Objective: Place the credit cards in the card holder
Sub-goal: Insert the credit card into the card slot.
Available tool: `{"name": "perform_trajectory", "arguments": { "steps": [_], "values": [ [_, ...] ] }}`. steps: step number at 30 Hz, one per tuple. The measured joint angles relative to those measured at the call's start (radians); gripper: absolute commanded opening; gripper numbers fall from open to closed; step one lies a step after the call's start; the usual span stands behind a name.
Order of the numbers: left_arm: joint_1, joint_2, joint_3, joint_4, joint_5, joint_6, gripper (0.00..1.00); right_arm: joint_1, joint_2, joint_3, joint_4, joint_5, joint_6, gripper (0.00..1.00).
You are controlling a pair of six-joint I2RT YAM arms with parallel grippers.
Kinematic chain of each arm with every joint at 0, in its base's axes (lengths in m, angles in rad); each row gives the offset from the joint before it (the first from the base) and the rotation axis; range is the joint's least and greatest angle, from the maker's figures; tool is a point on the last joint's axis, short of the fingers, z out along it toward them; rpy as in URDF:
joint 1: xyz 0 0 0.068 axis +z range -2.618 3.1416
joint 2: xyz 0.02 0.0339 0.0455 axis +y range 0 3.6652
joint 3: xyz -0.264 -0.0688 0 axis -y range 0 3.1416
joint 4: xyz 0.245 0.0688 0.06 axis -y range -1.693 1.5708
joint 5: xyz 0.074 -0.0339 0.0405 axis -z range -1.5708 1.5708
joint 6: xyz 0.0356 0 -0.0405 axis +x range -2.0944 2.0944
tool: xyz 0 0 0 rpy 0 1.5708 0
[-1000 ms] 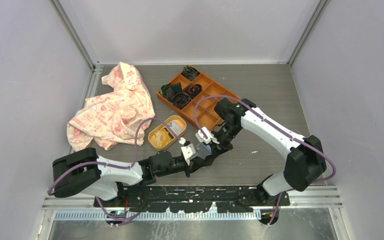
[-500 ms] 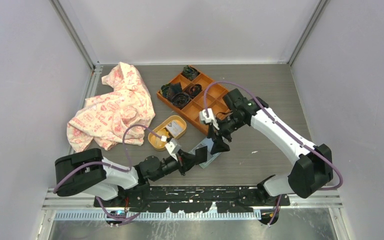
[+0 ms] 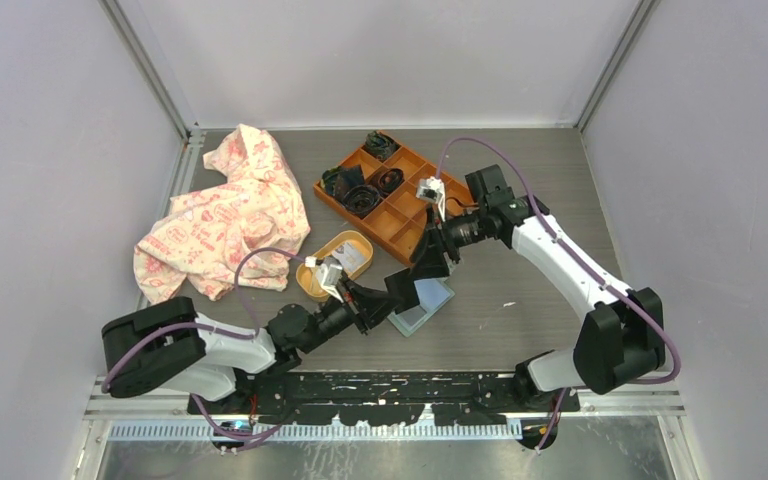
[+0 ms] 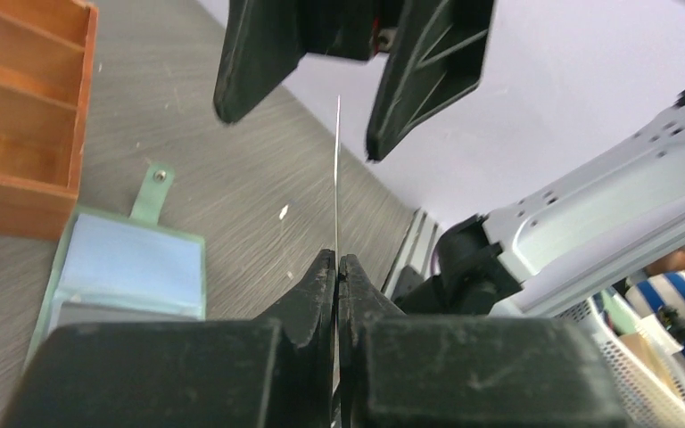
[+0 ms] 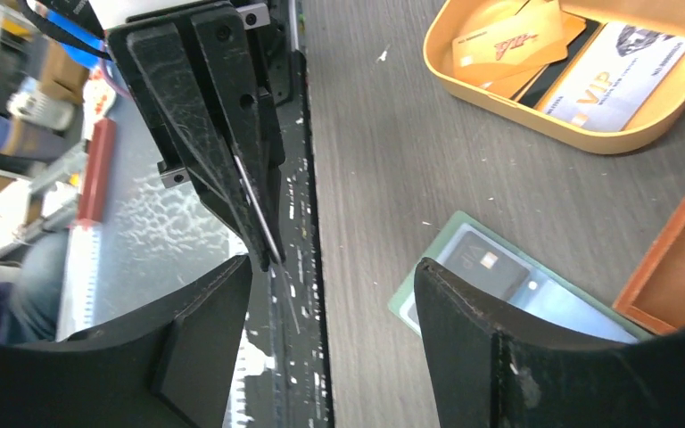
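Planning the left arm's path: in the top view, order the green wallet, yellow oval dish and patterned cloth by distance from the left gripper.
1. Sage-green folding wallet, just right of the left gripper.
2. Yellow oval dish, to its left.
3. Pink-patterned cloth, far left, at the back.

arms (image 3: 560,262): white shells, black joints | cables (image 3: 480,143): purple | gripper fingers (image 5: 464,343): matte black, scuffed

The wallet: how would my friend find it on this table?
Look for the big orange tray of little boxes. Right in front of it lies the wallet, open and flat. It's green-edged and blue inside, unlike the yellow dish nearby.
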State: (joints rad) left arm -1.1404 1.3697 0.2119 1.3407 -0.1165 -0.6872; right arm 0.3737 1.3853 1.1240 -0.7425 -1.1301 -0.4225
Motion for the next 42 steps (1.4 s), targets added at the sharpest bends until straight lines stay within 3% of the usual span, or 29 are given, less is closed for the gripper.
{"name": "perform_trajectory", "arguments": {
  "steps": [12,15,19,22,27,33,36,40,42],
  "values": [
    [0.003,-0.058,0.000,0.016,-0.040,-0.040,0.00,0.001,-0.005,-0.129,0.401,-0.118,0.459,0.50],
    [0.003,-0.058,0.000,0.016,-0.041,-0.043,0.00,0.009,-0.014,-0.135,0.457,-0.131,0.517,0.34],
    [0.003,-0.058,0.001,0.016,-0.045,-0.047,0.00,0.024,-0.018,-0.135,0.500,-0.156,0.559,0.07],
    [0.003,-0.058,0.001,0.015,-0.052,-0.051,0.00,0.029,-0.018,-0.135,0.512,-0.180,0.569,0.01],
    [0.003,-0.058,0.001,0.015,-0.061,-0.065,0.38,0.029,-0.018,-0.118,0.462,-0.182,0.517,0.01],
    [0.011,-0.079,-0.045,0.001,-0.090,-0.088,0.58,0.001,-0.018,-0.079,0.316,-0.098,0.370,0.01],
    [0.032,-0.154,-0.062,-0.145,-0.094,-0.110,0.64,-0.040,-0.018,-0.057,0.224,-0.008,0.267,0.01],
    [0.061,-0.298,0.045,-0.600,-0.108,-0.100,0.71,-0.089,-0.010,-0.027,0.104,0.106,0.138,0.01],
    [0.076,-0.324,0.114,-0.761,-0.111,-0.063,0.70,-0.105,0.012,-0.003,0.055,0.141,0.097,0.01]
  ]
}}
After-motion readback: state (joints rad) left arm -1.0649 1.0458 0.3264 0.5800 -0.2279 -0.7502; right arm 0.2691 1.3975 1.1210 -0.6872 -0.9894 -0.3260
